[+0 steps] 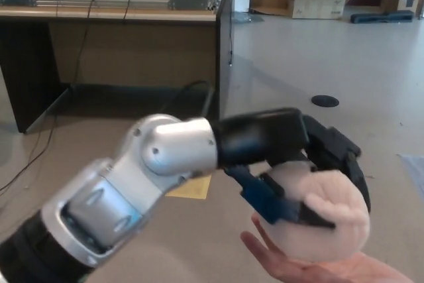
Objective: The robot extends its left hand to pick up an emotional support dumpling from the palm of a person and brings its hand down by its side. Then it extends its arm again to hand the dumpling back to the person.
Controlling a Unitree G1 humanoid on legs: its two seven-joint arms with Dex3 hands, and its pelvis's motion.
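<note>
Left hand [311,170] is clamped around the dumpling [318,213], fingers over its top, thumb across its near face. Directly beneath, the person's palm [318,271] touches its underside. Judged soft, light and compressible; a broad mid-body hold suits it.

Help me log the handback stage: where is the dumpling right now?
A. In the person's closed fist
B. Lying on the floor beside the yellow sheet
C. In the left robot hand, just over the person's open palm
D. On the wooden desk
C: the left robot hand wraps its black fingers around the pale dumpling, which sits right above the person's upturned palm, possibly touching it.
</note>
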